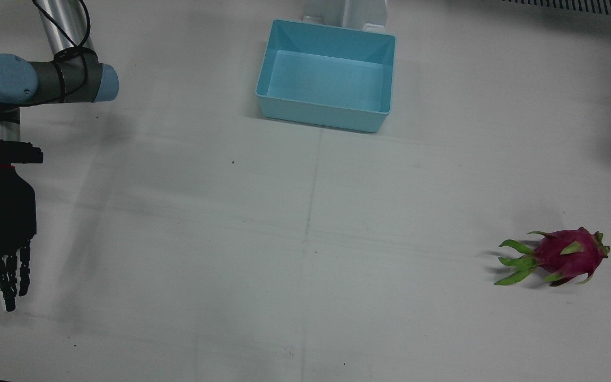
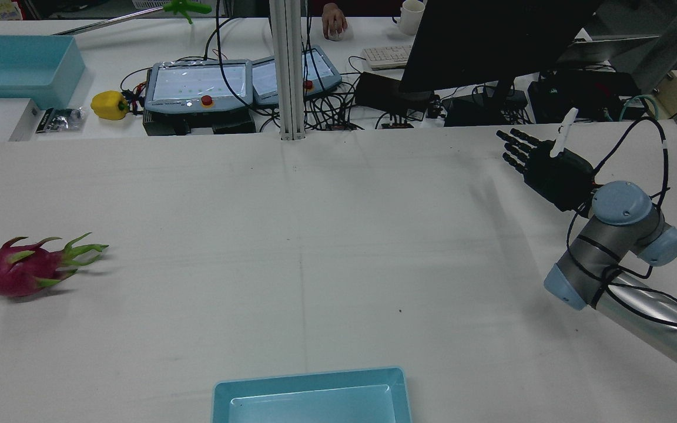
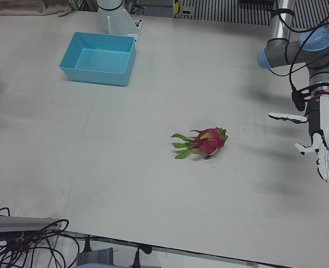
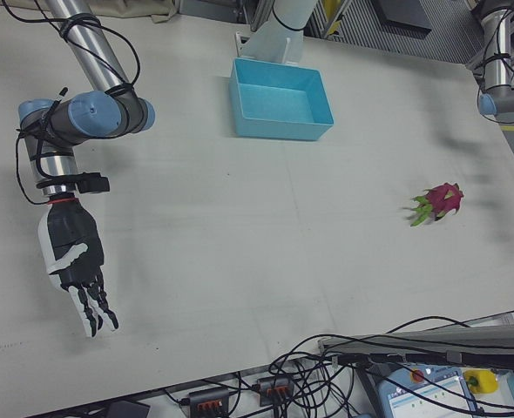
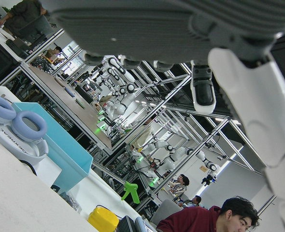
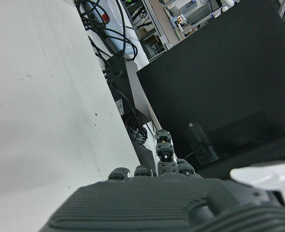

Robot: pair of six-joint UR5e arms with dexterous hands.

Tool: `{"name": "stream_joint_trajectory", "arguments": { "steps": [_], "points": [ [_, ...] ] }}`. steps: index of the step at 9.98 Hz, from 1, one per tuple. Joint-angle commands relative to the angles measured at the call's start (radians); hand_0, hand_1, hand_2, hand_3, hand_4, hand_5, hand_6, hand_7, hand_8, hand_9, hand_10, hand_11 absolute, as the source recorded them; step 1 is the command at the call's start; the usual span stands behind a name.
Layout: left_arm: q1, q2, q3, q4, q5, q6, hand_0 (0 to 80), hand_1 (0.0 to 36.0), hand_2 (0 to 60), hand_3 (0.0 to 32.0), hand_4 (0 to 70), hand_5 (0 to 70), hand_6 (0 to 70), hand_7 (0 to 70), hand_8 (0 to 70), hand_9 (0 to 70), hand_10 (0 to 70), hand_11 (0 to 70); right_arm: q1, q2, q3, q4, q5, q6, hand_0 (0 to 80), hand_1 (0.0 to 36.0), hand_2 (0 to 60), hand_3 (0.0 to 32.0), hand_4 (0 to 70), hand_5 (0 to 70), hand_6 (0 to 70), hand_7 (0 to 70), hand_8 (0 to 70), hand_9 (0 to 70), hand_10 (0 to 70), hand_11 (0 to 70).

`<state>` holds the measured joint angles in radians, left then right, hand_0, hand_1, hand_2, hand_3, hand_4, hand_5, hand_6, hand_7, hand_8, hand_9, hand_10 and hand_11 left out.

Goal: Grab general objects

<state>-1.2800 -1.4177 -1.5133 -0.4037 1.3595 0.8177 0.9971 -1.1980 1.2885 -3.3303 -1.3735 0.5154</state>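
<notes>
Dragon fruit [image 1: 560, 256] and empty blue bin on white table [image 1: 305, 239].

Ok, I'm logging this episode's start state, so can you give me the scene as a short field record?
object: dragon fruit, lying on its side on the table
container: blue bin, nothing in it
left hand: open, off to the fruit's side, apart from it
right hand: open, at the far side of the table from the fruit
contact: neither hand touches anything

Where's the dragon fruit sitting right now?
The dragon fruit lies on the table's left half, low at the front view's right, apart from the blue bin, near the open left hand.
</notes>
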Motion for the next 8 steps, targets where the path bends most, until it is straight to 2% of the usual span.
{"name": "stream_joint_trajectory", "arguments": {
  "steps": [1,2,3,4,5,6,7,8],
  "points": [
    [0.002,0.002,0.002,-0.021,0.001,0.001,51.0,20.6,21.6,32.0,0.0,0.0,0.0,0.0,0.0,0.0,0.0,0.0,0.000,0.000,0.000,0.000,0.001,0.000,0.0,0.0,0.0,0.0,0.0,0.0,0.0,0.0,0.0,0.0,0.0,0.0],
    [0.002,0.003,0.002,-0.021,0.003,0.000,50.9,16.9,6.7,7.4,0.8,0.0,0.0,0.0,0.0,0.0,0.0,0.0,0.000,0.000,0.000,0.000,-0.001,0.000,0.0,0.0,0.0,0.0,0.0,0.0,0.0,0.0,0.0,0.0,0.0,0.0],
    [0.004,0.002,0.001,-0.032,0.009,0.003,48.0,16.4,21.7,32.0,0.0,0.0,0.0,0.0,0.0,0.0,0.0,0.0,0.000,0.000,0.000,0.000,0.001,0.000,0.0,0.0,0.0,0.0,0.0,0.0,0.0,0.0,0.0,0.0,0.0,0.0],
    [0.002,0.002,0.002,-0.033,0.007,0.001,48.1,13.0,8.6,32.0,0.0,0.0,0.0,0.0,0.0,0.0,0.0,0.0,0.000,0.000,0.000,0.000,0.001,0.000,0.0,0.0,0.0,0.0,0.0,0.0,0.0,0.0,0.0,0.0,0.0,0.0],
    [0.002,0.002,0.004,-0.027,0.004,0.001,51.5,14.5,0.6,6.8,2.5,0.0,0.0,0.0,0.0,0.0,0.0,0.0,0.000,0.000,0.000,0.000,0.001,0.000,0.0,0.0,0.0,0.0,0.0,0.0,0.0,0.0,0.0,0.0,0.0,0.0],
    [0.004,0.002,0.001,-0.036,0.010,0.003,48.9,14.0,9.7,32.0,1.2,0.0,0.0,0.0,0.0,0.0,0.0,0.0,0.000,0.000,0.000,0.000,-0.001,0.000,0.0,0.0,0.0,0.0,0.0,0.0,0.0,0.0,0.0,0.0,0.0,0.0],
    [0.004,0.002,0.002,-0.037,0.012,0.003,46.6,8.0,2.3,32.0,8.9,0.0,0.0,0.0,0.0,0.0,0.0,0.0,0.000,0.000,0.000,0.000,0.001,0.000,0.0,0.0,0.0,0.0,0.0,0.0,0.0,0.0,0.0,0.0,0.0,0.0],
    [0.005,0.002,0.002,-0.038,0.012,0.003,49.9,12.7,2.0,10.0,14.6,0.0,0.0,0.0,0.0,0.0,0.0,0.0,0.000,0.000,0.000,0.000,0.001,0.000,0.0,0.0,0.0,0.0,0.0,0.0,0.0,0.0,0.0,0.0,0.0,0.0]
  ]
}}
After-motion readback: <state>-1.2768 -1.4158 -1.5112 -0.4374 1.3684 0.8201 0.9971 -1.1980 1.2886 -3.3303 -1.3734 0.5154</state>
